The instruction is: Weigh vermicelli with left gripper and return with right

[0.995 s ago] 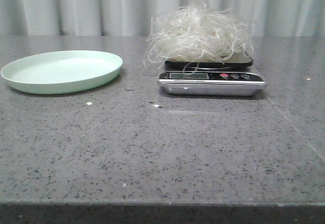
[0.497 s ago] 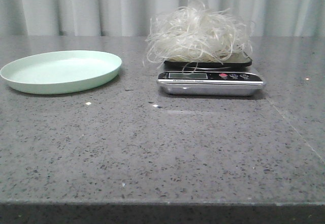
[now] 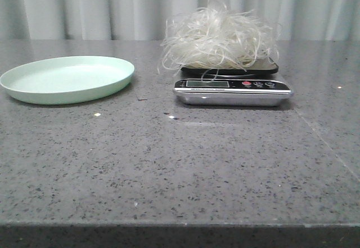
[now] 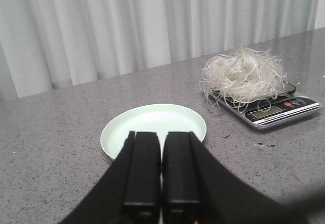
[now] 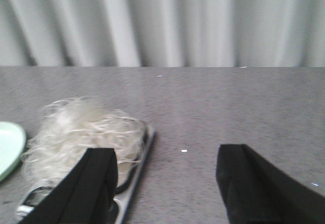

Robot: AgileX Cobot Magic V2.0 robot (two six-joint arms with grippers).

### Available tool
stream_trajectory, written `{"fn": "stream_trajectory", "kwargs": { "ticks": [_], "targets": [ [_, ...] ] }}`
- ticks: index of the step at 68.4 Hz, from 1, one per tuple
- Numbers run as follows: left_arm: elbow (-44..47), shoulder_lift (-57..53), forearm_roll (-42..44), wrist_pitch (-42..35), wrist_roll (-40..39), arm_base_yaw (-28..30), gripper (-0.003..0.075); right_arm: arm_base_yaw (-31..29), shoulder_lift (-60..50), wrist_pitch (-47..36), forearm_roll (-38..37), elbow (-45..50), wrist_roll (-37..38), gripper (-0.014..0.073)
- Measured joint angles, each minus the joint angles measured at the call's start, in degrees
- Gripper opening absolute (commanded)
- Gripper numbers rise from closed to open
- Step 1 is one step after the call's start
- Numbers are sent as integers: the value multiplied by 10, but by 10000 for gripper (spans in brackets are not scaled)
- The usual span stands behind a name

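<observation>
The vermicelli [image 3: 218, 39], a fluffy whitish tangle, lies piled on the kitchen scale [image 3: 233, 89] at the back middle of the table. It also shows in the left wrist view [image 4: 244, 75] and the right wrist view [image 5: 81, 135]. My left gripper [image 4: 162, 137] is shut and empty, held above the table over the near edge of the pale green plate [image 4: 152, 125]. My right gripper [image 5: 167, 155] is open and empty, to the right of the scale [image 5: 133, 179], its left finger [image 5: 96, 181] in front of the noodles. Neither gripper shows in the front view.
The empty pale green plate [image 3: 67, 78] sits at the back left of the grey speckled table [image 3: 180, 163]. A pale pleated curtain [image 3: 112, 6] hangs behind the table. Small white specks lie on the table in front of the scale.
In the front view the scene has shifted very slightly; the vermicelli stays on the scale and the plate stays empty.
</observation>
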Motion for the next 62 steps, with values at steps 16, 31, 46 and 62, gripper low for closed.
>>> {"fn": "stream_trajectory", "kwargs": {
  "ticks": [16, 31, 46, 62],
  "targets": [
    [0, 0, 0, 0, 0, 0, 134, 117, 174, 79, 0, -162, -13, 545],
    [0, 0, 0, 0, 0, 0, 134, 169, 351, 182, -17, -323, -14, 545],
    [0, 0, 0, 1, 0, 0, 134, 170, 517, 303, -30, -485, -14, 545],
    [0, 0, 0, 1, 0, 0, 134, 170, 636, 388, -35, -596, -15, 545]
  ]
}}
